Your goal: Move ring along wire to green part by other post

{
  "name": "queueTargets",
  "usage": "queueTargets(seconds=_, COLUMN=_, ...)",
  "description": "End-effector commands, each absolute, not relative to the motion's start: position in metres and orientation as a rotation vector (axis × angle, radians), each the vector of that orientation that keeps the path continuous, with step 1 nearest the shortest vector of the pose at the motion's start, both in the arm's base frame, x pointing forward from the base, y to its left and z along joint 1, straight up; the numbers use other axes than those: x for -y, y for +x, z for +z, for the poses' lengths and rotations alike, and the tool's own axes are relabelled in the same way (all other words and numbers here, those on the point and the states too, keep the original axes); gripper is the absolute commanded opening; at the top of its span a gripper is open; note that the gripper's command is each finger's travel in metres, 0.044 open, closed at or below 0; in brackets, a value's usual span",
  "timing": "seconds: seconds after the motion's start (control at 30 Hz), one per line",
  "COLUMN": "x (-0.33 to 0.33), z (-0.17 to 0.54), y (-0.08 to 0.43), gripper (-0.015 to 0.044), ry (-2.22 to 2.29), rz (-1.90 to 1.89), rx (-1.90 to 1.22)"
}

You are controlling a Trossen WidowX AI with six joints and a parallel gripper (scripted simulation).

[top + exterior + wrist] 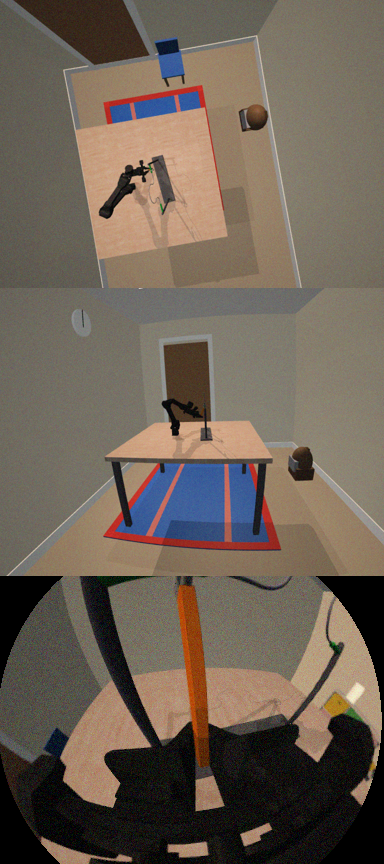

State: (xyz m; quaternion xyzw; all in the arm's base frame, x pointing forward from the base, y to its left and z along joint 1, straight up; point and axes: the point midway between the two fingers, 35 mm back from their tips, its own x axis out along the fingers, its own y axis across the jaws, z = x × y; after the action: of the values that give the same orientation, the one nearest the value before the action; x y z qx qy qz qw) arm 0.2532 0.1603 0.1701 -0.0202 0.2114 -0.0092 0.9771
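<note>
My gripper (149,169) (202,415) (195,724) is shut on the orange handle (194,661), which stands nearly upright in the wrist view. The ring is at the handle's top; only its lower edge (185,580) shows, the rest is cut off. In the top view the ring is at the inner end of the upper green part (150,167), near the upper post (153,162) (107,641). Whether the ring touches the wire cannot be told. The thin grey wire (150,190) curves away to the other green part (161,208) (334,647) at the lower post (165,205) (317,686).
The dark base plate (164,179) (206,433) bears both posts and lies on the wooden table (124,142) (148,449). The upper post rises just left of the handle in the wrist view. A blue chair (171,63) and a brown round object (256,117) (302,457) are off the table.
</note>
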Motion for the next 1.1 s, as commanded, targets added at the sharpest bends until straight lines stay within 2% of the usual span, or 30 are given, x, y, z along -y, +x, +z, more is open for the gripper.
queueTargets(seconds=0.0, x=-0.1609, z=0.1664, y=0.2535, gripper=-0.015, ry=-0.035, rz=-0.024, rx=-0.422)
queueTargets(seconds=0.87, x=-0.1611, z=0.1623, y=0.2535, gripper=-0.015, ry=-0.035, rz=-0.024, rx=-0.422)
queueTargets(seconds=1.07, x=-0.1616, z=0.1626, y=0.2535, gripper=0.0007, ry=-0.039, rz=-0.019, rx=-0.424)
